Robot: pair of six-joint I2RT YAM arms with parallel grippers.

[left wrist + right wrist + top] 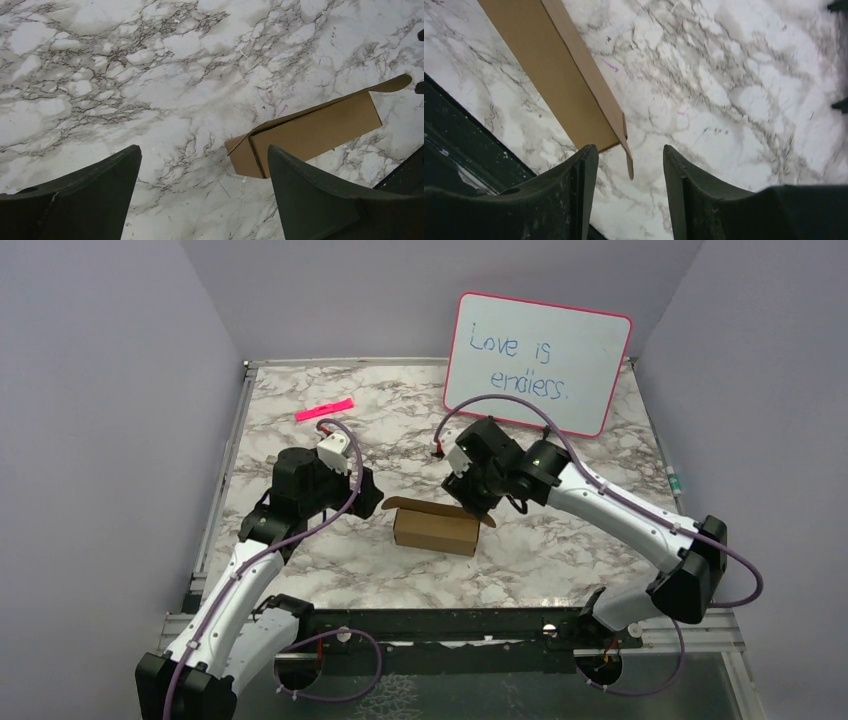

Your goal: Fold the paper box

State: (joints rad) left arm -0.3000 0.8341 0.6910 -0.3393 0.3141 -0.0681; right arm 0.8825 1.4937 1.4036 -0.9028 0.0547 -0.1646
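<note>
The paper box [435, 529] lies on the marble bench [560, 560], with a flap sticking out at each end. My left end effector [204, 150] is wide open just beside its left end. My right end effector [630, 150] is open at the box's right end, with the flap tip between the jaws.
</note>
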